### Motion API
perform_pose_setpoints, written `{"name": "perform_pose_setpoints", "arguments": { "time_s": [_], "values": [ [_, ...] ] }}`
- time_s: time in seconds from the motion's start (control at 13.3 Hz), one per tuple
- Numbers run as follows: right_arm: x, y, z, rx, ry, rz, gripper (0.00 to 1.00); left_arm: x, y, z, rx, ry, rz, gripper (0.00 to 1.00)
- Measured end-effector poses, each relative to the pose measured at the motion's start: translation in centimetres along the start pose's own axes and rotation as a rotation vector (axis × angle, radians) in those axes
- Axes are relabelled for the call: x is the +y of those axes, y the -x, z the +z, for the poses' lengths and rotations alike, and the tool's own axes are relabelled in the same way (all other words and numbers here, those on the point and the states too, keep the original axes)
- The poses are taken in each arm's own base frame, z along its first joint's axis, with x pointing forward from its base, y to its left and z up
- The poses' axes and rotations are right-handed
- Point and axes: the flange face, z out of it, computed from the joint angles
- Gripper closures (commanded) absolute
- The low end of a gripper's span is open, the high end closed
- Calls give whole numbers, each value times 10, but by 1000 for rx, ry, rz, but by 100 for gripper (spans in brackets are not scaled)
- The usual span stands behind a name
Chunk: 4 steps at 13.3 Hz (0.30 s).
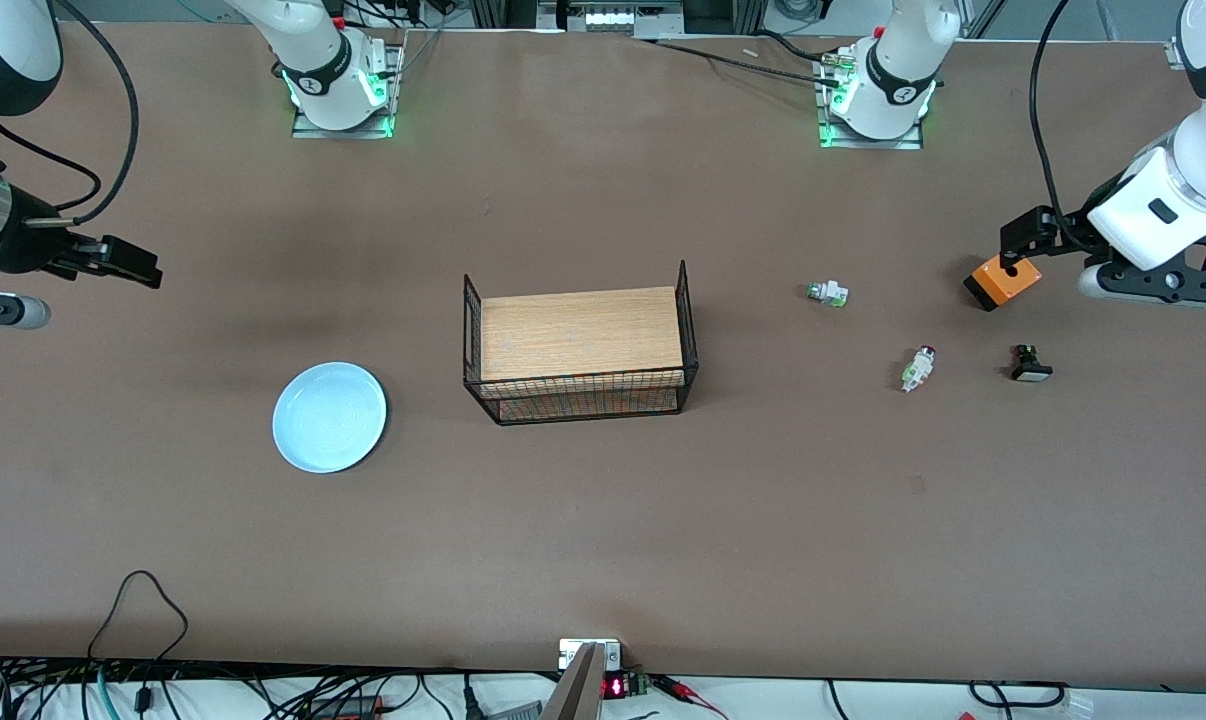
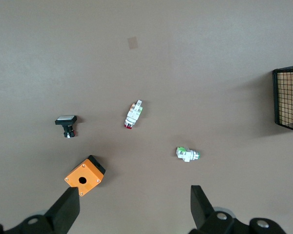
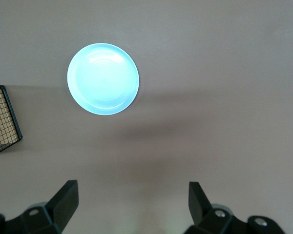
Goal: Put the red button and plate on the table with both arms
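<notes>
we saw the red button (image 1: 918,368) on the table (image 1: 603,540) near the left gripper (image 2: 132,212), the plate (image 1: 329,417) ahead of the right gripper (image 3: 132,207); both hung wide, empty. no writing seemed legible.

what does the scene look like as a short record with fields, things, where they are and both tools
plate: flat on the table, toward the right arm's end
red button: lying on the table, toward the left arm's end
rack: mid-table, between plate and red button
left tool: open, empty, over the orange box
right tool: open, empty, up over bare table, plate ahead
held: nothing
</notes>
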Motion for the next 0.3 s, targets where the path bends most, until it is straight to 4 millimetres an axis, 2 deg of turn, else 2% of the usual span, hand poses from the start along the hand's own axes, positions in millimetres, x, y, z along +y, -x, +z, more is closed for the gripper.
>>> {"name": "perform_pose_setpoints", "arguments": {
  "time_s": [0.3],
  "values": [
    [0,0,0,-1,0,-15,0,0,0,0,0,0,0,0]
  ]
}}
